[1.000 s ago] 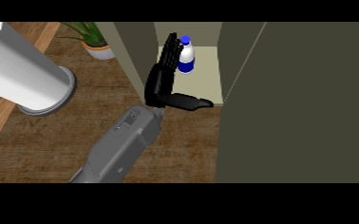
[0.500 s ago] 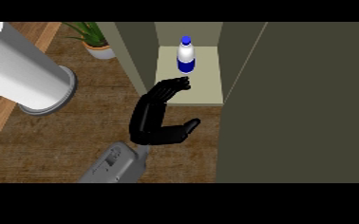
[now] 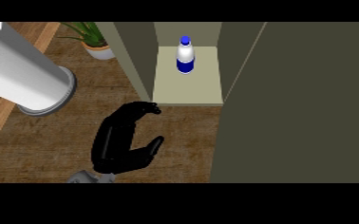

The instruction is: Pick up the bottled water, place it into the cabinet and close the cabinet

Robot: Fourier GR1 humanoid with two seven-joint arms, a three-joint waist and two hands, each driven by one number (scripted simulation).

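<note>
The left robot hand (image 3: 125, 140) hung low over the wooden surface (image 3: 186, 142), its fingers arched and its thumb set well apart from them, holding nothing. Its fingertips (image 3: 144, 108) reached near the front lip of the cabinet shelf (image 3: 189, 89); from where I stood I could not tell whether they touched it.

Beyond the robot hand and a little to its right, the bottled water (image 3: 184, 57) stood upright on that shelf, towards the back of the cabinet and well apart from the fingers. So the placing looked done, and what remained was the closing. The cabinet door (image 3: 294, 104) stood open on the far right of the robot hand, a tall dark panel swung out towards the robot.

The bottle looked light and stiff, but tall and narrow under its blue cap, so I judged it would tip easily if nudged. Its smooth sides were probably slippery. If it needed taking up again, the best hold would be round the middle of the body, at the blue label, not at the slim neck.

To the left of the robot hand stood a large grey cylinder (image 3: 32, 80), perhaps a roll or canister. Farther off on that side, past the cabinet wall, sat a potted plant (image 3: 95, 40).
</note>
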